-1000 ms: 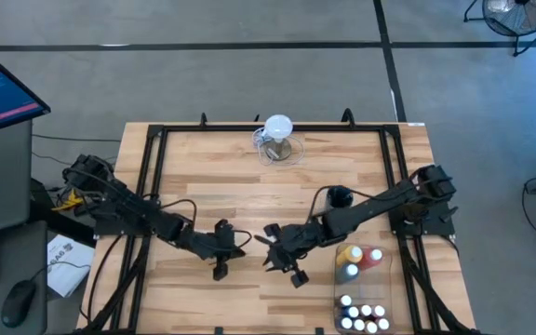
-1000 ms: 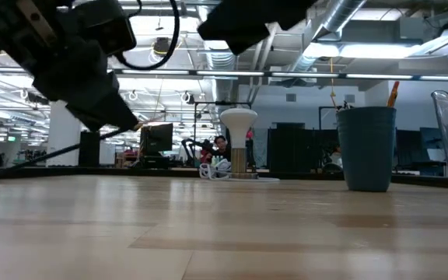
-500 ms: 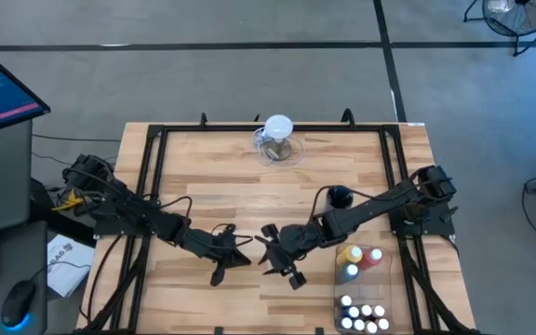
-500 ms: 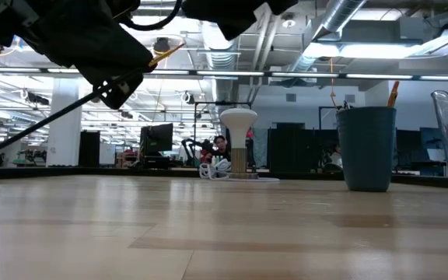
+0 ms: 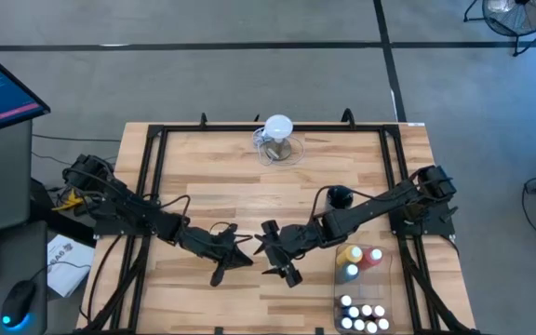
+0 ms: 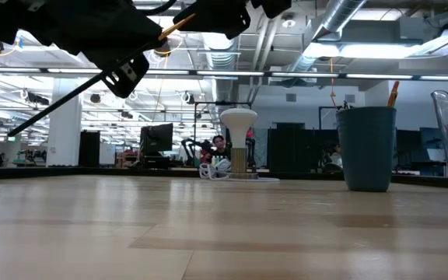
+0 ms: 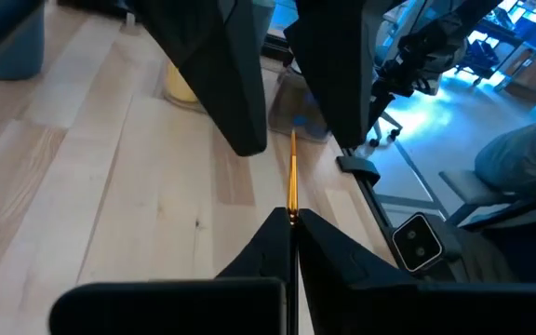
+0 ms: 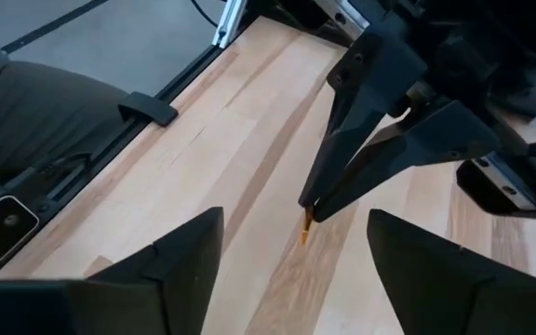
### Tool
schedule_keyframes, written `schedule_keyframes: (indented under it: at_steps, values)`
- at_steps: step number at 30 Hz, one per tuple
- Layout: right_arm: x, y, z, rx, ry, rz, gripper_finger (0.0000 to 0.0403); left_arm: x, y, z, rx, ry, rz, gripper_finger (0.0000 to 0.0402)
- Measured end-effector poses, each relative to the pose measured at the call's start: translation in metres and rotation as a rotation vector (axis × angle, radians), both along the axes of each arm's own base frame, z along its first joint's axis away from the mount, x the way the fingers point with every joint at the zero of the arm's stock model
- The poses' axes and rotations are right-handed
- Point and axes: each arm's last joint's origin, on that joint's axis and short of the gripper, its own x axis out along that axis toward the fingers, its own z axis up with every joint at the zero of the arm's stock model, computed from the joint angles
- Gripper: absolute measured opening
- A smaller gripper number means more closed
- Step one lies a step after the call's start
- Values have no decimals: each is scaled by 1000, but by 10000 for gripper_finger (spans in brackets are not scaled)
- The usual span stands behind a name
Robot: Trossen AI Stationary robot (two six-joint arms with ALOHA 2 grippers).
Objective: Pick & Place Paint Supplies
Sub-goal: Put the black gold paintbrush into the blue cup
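Paintbrush above mid-table, pinched at its ferrule by the clenched left gripper; the right gripper, fingers spread and released, faces it. Likely light, stiff, slippery: grasp mid-handle. Beyond: squeeze bottles, dark cup.

Table: I see a light wooden butcher-block top with a black metal frame running along its edges.
Far edge, middle: a lamp with a white round bulb stands on the wood.
Right of centre: a dark cup sits on the boards.
Near right corner: a clear tray rests on the table, holding yellow, red and blue squeeze bottles and small white-capped paint bottles.
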Motion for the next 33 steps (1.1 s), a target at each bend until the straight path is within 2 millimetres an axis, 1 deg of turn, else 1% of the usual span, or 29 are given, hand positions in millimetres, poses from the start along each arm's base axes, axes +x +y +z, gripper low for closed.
schedule_keyframes:
  at_steps: [5,10,17,27,33]
  values:
    - [1,0,1,-11,-20,11,258,1,1,1,0,-8,3,0]
    - [1,0,1,-12,-20,11,242,2,1,6,-10,-62,3,0]
    - [1,0,2,-9,-27,11,201,3,1,6,-12,-66,3,0]
    - [1,0,2,-8,-31,11,130,3,1,7,-14,-74,11,0]
    - [1,0,2,-8,-30,9,100,3,1,7,-14,-75,11,0]
